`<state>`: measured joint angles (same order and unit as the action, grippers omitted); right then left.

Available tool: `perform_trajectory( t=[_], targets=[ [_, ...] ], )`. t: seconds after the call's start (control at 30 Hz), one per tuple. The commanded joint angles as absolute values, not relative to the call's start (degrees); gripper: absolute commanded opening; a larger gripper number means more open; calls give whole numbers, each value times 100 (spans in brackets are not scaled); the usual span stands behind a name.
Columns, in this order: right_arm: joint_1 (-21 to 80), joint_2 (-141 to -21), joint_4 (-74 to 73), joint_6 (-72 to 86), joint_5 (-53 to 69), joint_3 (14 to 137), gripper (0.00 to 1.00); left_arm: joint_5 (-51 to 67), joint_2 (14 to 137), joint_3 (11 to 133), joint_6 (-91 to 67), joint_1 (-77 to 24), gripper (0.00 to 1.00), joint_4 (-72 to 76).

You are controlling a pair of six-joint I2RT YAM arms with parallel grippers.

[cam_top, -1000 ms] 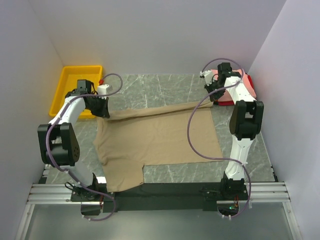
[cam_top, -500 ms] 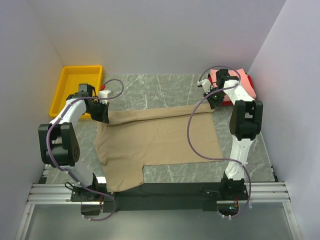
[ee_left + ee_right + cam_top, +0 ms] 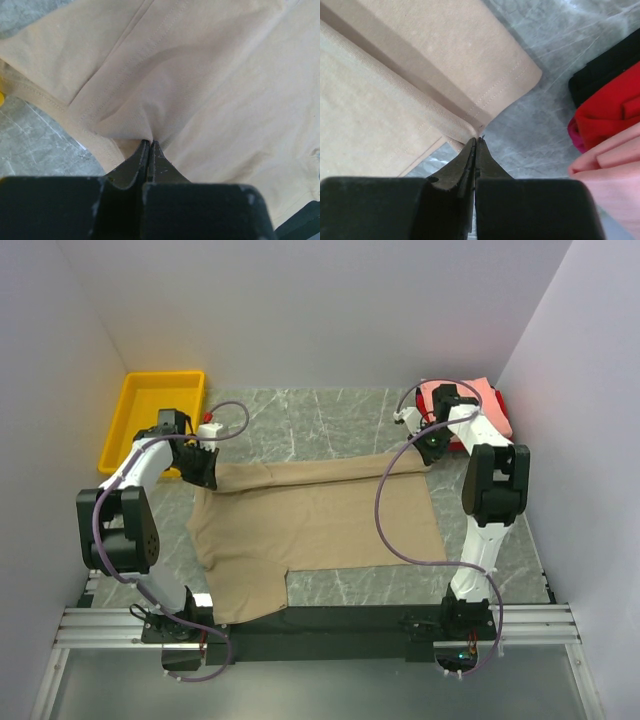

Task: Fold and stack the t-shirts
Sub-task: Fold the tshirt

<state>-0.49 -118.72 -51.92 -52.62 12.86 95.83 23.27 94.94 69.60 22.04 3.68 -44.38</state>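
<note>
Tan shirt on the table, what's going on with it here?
Both arms are mid-fold on the tan t-shirt. The left gripper is shut on its far left edge and the right gripper on its far right corner, with a strip of the far edge doubled over the rest, which lies spread on the table. The pink t-shirt and red t-shirt sit folded at the far right.

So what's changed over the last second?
The left pincer and right pincer, both shut on the far edge of the tan t-shirt, carried it toward the arm bases, laying it over the shirt. Nothing let go. Its near half, the pink t-shirt, the red t-shirt and the yellow bin stayed put.
</note>
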Motion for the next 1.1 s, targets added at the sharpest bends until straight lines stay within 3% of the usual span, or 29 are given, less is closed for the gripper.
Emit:
perform_trajectory(
  t=[0.0, 0.07, 0.17, 0.37, 0.43, 0.5, 0.77, 1.07],
  targets=[
    [-26, -11522, -5071, -5432, 1046, 9466, 0, 2145, 9263, 6838, 2382, 316, 1, -4483],
    [-26, -11575, -5124, -5458, 1002, 9483, 5, 2179, 9369, 6847, 2408, 264, 1, -4570],
    [-26, -11523, -5387, -5554, 1011, 9545, 28, 2416, 9317, 6830, 2915, 255, 9, -4938],
    [-26, -11250, -6124, -5783, 1309, 9956, 48, 2759, 8903, 6925, 3831, 272, 39, -5624],
    [-26, -11311, -6205, -5635, 1345, 10115, 49, 2848, 8947, 7048, 3806, 281, 49, -5599],
    [-26, -11548, -6249, -5485, 1380, 10388, 45, 2830, 9052, 7224, 3464, 281, 50, -5258],
    [474, -12313, -6355, -4922, 1485, 10829, 31, 2435, 10107, 8058, 2409, 211, 49, -4307],
    [624, -12269, -6248, -5089, 1090, 9950, 30, 1899, 10916, 8384, 2355, 44, 47, -4078]
  ],
)
